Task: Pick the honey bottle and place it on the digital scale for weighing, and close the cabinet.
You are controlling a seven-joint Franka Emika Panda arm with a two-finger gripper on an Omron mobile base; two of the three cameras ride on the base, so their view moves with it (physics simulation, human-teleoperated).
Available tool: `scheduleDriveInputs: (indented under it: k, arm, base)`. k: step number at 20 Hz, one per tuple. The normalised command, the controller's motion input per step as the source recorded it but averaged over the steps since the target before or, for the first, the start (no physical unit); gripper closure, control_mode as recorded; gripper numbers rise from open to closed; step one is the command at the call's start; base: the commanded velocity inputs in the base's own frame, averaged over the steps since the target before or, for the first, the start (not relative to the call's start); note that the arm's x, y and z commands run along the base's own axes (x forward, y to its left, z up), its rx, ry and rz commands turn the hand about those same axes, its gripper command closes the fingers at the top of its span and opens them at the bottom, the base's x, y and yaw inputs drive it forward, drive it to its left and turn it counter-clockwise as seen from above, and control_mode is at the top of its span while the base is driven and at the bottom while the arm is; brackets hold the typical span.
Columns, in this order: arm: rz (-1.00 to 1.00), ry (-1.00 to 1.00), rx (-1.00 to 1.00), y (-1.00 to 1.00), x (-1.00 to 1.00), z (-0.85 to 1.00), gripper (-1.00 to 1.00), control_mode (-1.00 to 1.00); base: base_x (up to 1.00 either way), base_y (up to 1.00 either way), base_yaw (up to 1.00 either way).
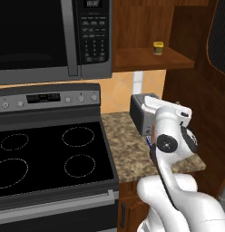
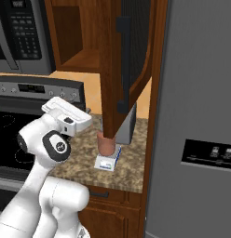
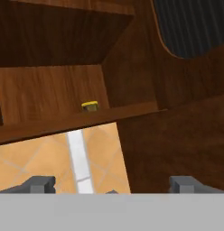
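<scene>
Open cabinet door [image 2: 129, 51] overhangs honey bottle [image 2: 106, 143], blocking overhead access.

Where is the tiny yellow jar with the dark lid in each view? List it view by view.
Left base view: tiny yellow jar with dark lid at upper right, on the reddish-brown wooden cabinet shelf.
Right base view: not in it.
Hand view: left of centre, peeking over the shelf's front edge.
Shared landmark: the cabinet shelf.

The white arm rises from its base, bends at a dark-jointed elbow and tilts its hand upward toward the cabinet [image 3: 64, 54] shelf. The gripper [image 3: 114, 184] is empty, its dark fingers [image 3: 39, 184] spread wide apart.
</scene>
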Motion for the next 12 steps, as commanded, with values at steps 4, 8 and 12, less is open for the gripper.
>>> scheduleDriveInputs:
  k: [4,8,12]
  arm:
    - [0.01,0.29,0.47,0.30,-0.83,1.00,-1.00,-1.00]
    - [0.00,0.23,0.36,0.29,-1.00,1.00,-1.00,-1.00]
    - [-0.08,0.03,0.09,-0.10,-1.00,0.25,-1.00,-1.00]
  base:
    - [0.00,0.00,0.00]
    - [0.00,0.00,0.00]
    - [0.00,0.00,0.00]
